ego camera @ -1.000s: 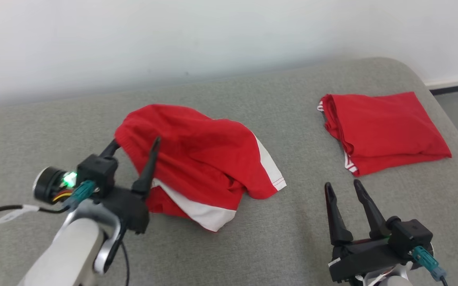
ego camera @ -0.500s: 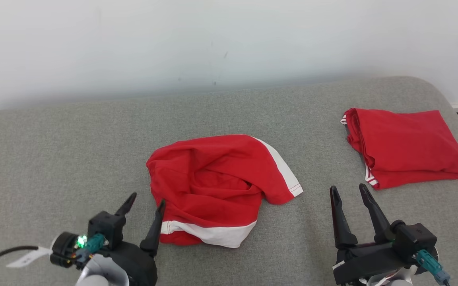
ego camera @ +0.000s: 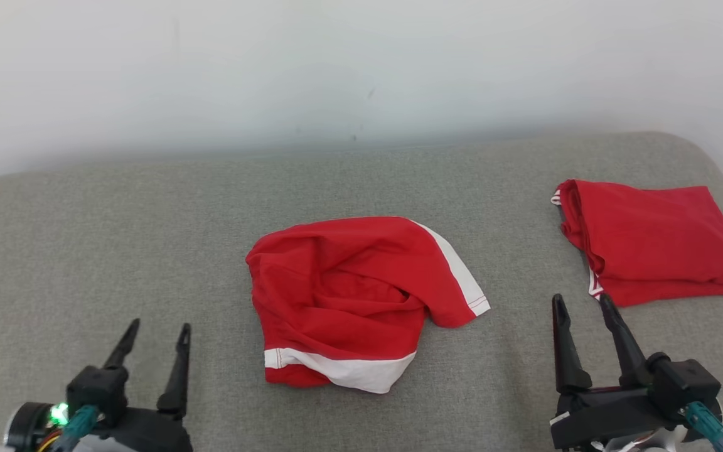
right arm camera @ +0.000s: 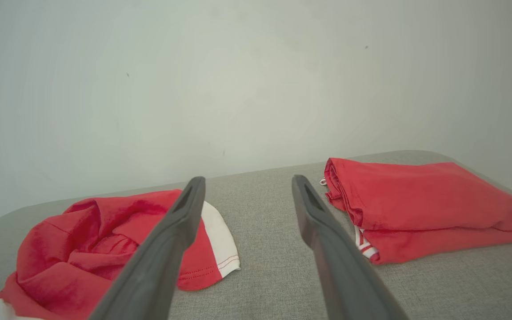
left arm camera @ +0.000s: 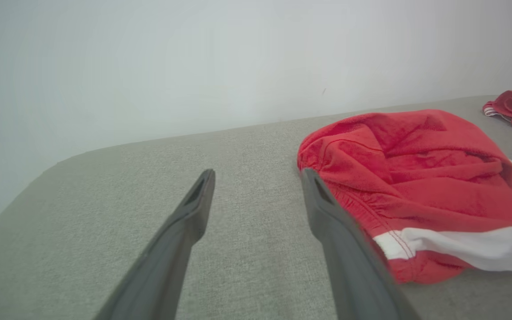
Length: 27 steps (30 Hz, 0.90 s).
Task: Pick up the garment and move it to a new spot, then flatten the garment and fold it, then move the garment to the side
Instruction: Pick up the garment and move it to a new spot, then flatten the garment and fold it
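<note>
A wide grey cushion (ego camera: pixel 117 238) is seen under everything. The crumpled red garment (ego camera: pixel 349 295) is laid in its middle, between the two grippers and touched by neither. A folded red garment (ego camera: pixel 656 245) is laid at the far right. The left gripper (ego camera: pixel 158 326) and right gripper (ego camera: pixel 581 299) are held with fingers apart, and nothing is gripped.

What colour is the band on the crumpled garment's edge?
White; the crumpled garment is otherwise red. Head view shows it best.
</note>
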Tool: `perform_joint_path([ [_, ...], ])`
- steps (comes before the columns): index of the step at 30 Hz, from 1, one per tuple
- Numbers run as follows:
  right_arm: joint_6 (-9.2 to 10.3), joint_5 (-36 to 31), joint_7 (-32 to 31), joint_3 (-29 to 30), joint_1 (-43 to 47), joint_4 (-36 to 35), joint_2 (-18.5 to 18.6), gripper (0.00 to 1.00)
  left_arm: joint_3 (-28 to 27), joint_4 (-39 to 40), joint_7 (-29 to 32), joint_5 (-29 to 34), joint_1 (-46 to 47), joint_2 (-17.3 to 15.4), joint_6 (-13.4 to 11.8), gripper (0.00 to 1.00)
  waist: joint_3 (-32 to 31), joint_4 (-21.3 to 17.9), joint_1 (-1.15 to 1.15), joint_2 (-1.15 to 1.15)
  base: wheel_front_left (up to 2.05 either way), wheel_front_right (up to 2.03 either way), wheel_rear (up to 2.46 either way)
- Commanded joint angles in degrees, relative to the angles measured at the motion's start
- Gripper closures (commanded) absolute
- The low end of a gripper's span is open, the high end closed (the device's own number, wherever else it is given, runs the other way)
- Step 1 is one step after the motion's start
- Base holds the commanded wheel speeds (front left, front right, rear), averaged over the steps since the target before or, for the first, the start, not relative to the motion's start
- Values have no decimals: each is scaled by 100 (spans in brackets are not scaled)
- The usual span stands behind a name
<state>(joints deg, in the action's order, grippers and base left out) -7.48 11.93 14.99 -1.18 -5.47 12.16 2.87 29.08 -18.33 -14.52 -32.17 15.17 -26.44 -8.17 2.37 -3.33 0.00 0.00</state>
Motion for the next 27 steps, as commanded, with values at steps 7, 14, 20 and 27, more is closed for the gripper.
perform_joint_path([
  [7,-6,-53,16,196,251,-106,0,0,-234,618,-71,145,-545,-363,-72,0,-151,156,0,0,0,0,0],
  [14,-6,-76,16,324,413,-157,3,0,-789,1371,-77,238,-1196,-477,-395,0,-252,239,0,0,0,0,0],
  [20,-6,-104,16,438,583,-229,3,0,-1335,1857,-78,468,-1839,-243,-535,0,-295,331,0,0,0,0,0],
  [27,-6,-107,16,519,710,-284,2,0,-1637,1959,-79,707,-2168,43,-454,0,-307,365,0,0,0,0,0],
])
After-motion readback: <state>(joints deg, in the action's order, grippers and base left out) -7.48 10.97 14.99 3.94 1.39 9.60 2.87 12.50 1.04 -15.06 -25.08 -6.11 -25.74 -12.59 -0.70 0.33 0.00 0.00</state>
